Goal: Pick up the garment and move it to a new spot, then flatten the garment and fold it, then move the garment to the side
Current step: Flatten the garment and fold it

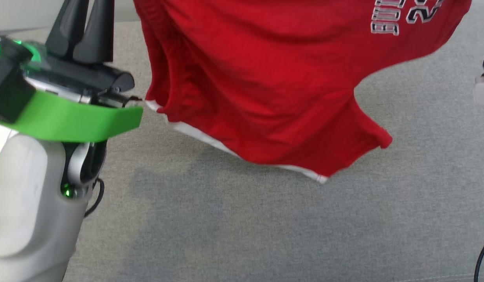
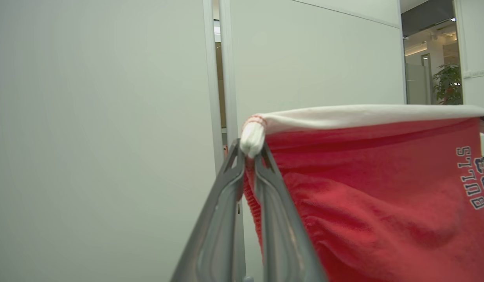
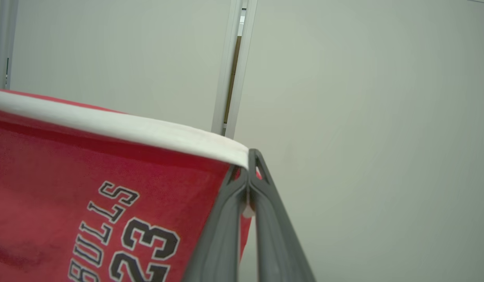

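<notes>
Grey fabric counter (image 1: 265, 235) lies beneath the red garment (image 1: 265, 78), which hangs in the air, stretched between both arms. The left end effector (image 2: 249, 154) pinches one corner of its white band. The right end effector (image 3: 248, 172) is clamped on the other corner. Pale wall panels (image 2: 89, 117) stand behind.
</notes>
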You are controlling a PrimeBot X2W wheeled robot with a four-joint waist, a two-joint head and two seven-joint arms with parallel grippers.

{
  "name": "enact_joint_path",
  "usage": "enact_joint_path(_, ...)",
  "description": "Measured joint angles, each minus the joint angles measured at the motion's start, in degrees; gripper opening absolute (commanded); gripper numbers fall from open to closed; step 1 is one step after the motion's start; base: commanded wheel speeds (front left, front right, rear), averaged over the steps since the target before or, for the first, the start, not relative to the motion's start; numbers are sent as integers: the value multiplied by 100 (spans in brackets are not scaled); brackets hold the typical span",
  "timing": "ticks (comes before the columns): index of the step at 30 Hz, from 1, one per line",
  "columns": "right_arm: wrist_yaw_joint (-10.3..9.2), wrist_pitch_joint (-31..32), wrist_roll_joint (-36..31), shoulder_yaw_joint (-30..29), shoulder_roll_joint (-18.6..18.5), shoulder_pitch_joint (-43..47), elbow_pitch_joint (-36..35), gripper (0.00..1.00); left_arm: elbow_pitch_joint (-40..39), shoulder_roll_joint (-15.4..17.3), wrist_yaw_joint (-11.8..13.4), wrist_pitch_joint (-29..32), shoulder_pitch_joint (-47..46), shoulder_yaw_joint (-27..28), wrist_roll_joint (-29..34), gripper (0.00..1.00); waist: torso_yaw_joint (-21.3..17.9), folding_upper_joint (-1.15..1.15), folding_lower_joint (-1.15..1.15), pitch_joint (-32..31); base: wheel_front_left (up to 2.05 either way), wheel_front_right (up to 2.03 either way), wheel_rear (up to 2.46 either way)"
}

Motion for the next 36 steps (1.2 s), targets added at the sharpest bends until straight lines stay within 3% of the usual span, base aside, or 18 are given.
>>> enact_joint_path(10, 0, -586, 466, 409, -19, -2665, 1851, 0, 2965, -880, -590, -953, -2562, 134, -158, 0, 33, 0, 0, 898, 0, 0, 0)
enact_joint_path(13, 0, -945, 536, 628, 143, -3485, 2733, 0, 3830, -1066, -646, -1051, -3252, 323, -56, 0, 27, 0, 0, 1102, 0, 0, 0)
enact_joint_path(17, 0, -1433, 656, 1065, 455, -3952, 3962, 0, 4557, -1241, -736, -1071, -3452, 730, 105, 0, -72, 0, 1, 1212, 0, 0, 0)
enact_joint_path(22, -1, -2050, 934, 1454, 1054, -3999, 5622, 0, 5439, -1389, -754, -1077, -2963, 1243, 425, 0, -311, 0, 1, 1245, 0, 0, 0)
enact_joint_path(27, -2, -2377, 1199, 2002, 1251, -3655, 6700, 0, 5990, -1582, -735, -1078, -2402, 1505, 662, 0, -455, 0, 1, 1305, 0, 0, 0)
enact_joint_path(32, -3, -2485, 1500, 2375, 1260, -2860, 7010, 0, 5945, -1673, -871, -1078, -1690, 1541, 792, 0, -390, 0, 0, 1311, 0, 0, 0)
enact_joint_path(36, -3, -2487, 1564, 2372, 1200, -1844, 6431, 0, 5401, -1694, -969, -1078, -757, 1472, 770, 0, -354, 0, 0, 1189, 0, 0, 0)
